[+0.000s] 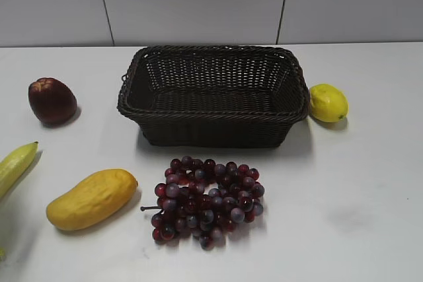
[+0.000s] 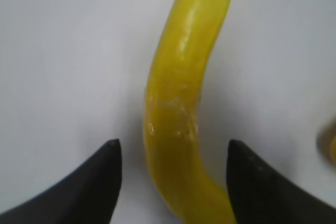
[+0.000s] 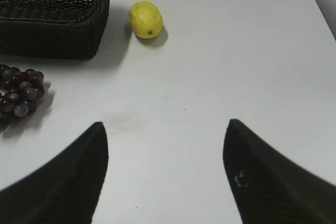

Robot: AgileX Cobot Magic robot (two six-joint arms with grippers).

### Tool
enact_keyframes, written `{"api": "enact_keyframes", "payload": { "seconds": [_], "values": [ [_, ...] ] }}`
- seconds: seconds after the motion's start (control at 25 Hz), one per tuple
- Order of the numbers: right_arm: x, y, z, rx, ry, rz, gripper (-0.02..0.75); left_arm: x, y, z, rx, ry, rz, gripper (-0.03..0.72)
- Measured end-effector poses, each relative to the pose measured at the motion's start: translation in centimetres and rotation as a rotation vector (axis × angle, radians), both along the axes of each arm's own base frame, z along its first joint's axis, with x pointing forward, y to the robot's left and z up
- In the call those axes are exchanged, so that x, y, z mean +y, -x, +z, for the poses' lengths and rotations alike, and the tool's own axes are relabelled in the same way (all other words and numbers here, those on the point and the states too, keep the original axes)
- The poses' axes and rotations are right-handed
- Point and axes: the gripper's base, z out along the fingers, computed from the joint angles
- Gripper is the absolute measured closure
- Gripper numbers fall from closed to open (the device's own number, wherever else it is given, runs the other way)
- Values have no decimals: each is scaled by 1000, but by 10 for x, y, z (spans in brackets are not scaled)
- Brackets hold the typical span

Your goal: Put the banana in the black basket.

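Note:
The banana (image 1: 14, 164) lies on the white table at the far left edge of the exterior view, only its tip end showing. In the left wrist view the banana (image 2: 181, 103) runs lengthwise between the two black fingers of my left gripper (image 2: 173, 148), which is open with a gap on each side. The black basket (image 1: 215, 95) stands empty at the table's middle back; its corner shows in the right wrist view (image 3: 52, 14). My right gripper (image 3: 165, 129) is open and empty above bare table. Neither gripper shows in the exterior view.
A mango (image 1: 91, 198) lies front left, next to the banana. A bunch of dark red grapes (image 1: 207, 200) lies in front of the basket. A lemon (image 1: 328, 102) sits right of the basket, a dark red apple (image 1: 51, 101) left of it.

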Motion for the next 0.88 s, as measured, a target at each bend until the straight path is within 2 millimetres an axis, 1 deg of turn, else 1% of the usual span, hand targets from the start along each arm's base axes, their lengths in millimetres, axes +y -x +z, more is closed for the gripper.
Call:
{"api": "enact_keyframes", "payload": {
  "seconds": [0.12,0.2,0.44,0.68,0.8,0.88],
  "values": [
    [0,0,0,0,0,0,218,0,-5,-14,33,3,-21,68],
    [0,0,0,0,0,0,218,0,-8,-20,30,-1,-23,68],
    [0,0,0,0,0,0,218,2,-17,-30,-16,-26,-18,68],
    [0,0,0,0,0,0,218,3,-20,-43,13,-29,-16,72],
    [0,0,0,0,0,0,218,3,-20,-44,15,-29,-16,116],
    [0,0,0,0,0,0,218,3,-20,-44,17,-29,-16,182]
  ]
}}
